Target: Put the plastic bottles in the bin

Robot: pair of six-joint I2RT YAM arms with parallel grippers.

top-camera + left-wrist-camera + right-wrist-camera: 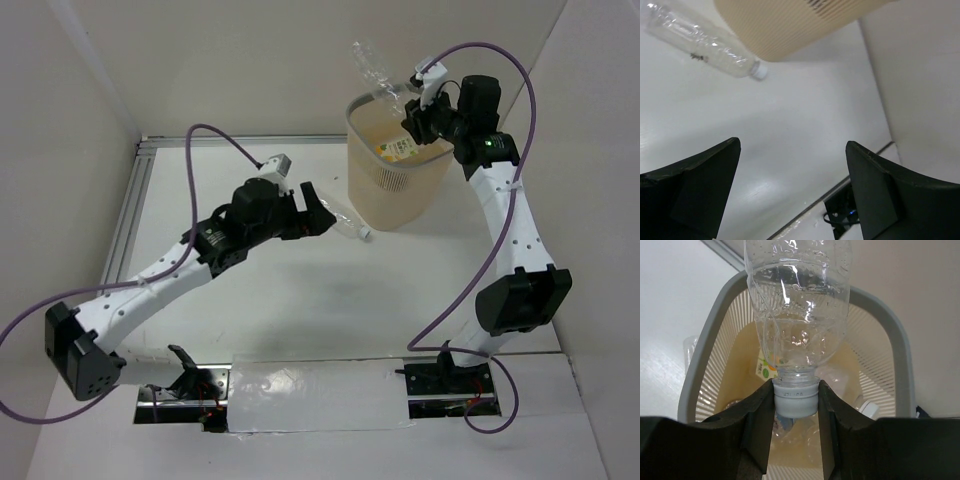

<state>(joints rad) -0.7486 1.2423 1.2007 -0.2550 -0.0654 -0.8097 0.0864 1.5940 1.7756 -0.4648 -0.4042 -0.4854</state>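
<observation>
White table [300,310] | clear bottle [800,315], cap [796,397] clamped between right fingers [757,435] | above bin [900,355]

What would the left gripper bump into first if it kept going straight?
The left gripper would probably touch bare table first, beside the lying bottle, before the bin; depth is unclear.

End effector [796,412] pinches bottle [797,310] cap above bin [900,347].

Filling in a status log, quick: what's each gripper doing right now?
Left gripper: open, holding nothing.
Right gripper: closed on a clear bottle at its capped neck, above the bin.
</observation>
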